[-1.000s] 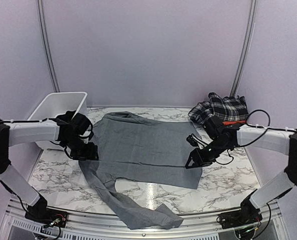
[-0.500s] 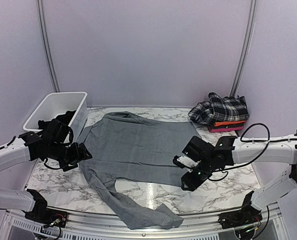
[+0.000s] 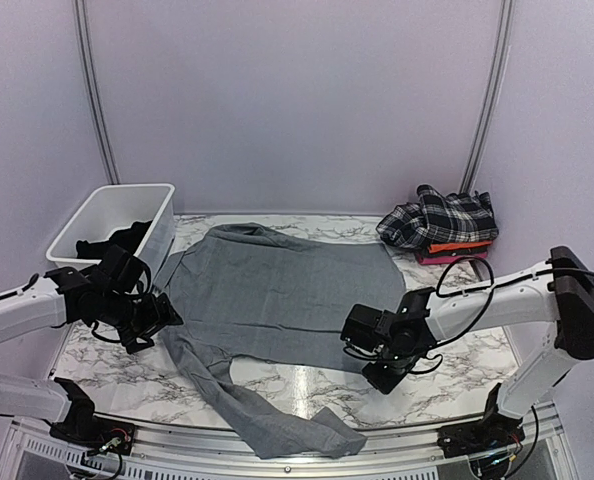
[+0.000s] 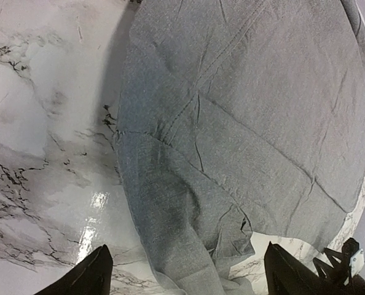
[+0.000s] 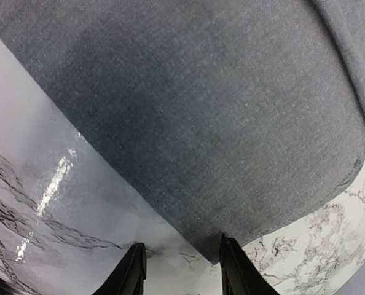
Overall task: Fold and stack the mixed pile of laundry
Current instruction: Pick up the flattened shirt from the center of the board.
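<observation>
Right pincer (image 5: 182, 243) straddles grey garment (image 5: 201, 123) corner (seemingly ungripped); left pincer (image 4: 187, 247) gapes.

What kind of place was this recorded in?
Probably a lab test booth, not a home: lilac wall panels enclose a marble-patterned table, the left arm and right arm are bolted at its near edge, and a grey garment, a folded stack and a white basket serve as props.
</observation>
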Tool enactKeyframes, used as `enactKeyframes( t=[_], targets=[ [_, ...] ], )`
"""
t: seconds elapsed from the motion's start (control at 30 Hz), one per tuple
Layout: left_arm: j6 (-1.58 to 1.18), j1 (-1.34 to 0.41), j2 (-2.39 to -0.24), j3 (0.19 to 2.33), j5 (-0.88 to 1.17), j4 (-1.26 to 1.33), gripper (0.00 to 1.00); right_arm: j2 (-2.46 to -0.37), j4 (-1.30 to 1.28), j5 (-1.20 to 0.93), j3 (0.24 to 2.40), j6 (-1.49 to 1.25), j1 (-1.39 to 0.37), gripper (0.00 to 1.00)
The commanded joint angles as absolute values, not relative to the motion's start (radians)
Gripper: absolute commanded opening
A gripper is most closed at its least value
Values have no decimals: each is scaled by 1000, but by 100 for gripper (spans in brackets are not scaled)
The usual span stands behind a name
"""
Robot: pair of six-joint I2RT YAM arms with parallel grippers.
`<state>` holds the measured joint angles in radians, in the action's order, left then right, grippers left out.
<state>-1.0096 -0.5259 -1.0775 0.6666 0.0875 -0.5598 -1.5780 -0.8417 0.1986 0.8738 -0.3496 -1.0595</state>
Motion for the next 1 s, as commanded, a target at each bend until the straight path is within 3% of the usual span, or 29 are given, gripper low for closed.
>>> enactKeyframes(
  t=[0.0,0.17,0.47,0.6,0.97],
  targets=[
    [-1039,-531,-1093,671,73,-594,88,-1636,-813,200,870,-353,-1066,30],
    [-1066,-531,-1085,644,41,-612,82,-1640,-808,169,872,-337,-1066,0],
    [-1138,-610,-1123,601,28,-594,77,-1564,-857,189,909,-356,-1066,0],
    [-1158,-634,-1164,574,45,-536,70,-1544,-873,208,924,-373,-1066,0],
    [-1164,-630,-1135,574,37,-513,2,-1447,-922,263,920,-451,-1063,0]
  ],
)
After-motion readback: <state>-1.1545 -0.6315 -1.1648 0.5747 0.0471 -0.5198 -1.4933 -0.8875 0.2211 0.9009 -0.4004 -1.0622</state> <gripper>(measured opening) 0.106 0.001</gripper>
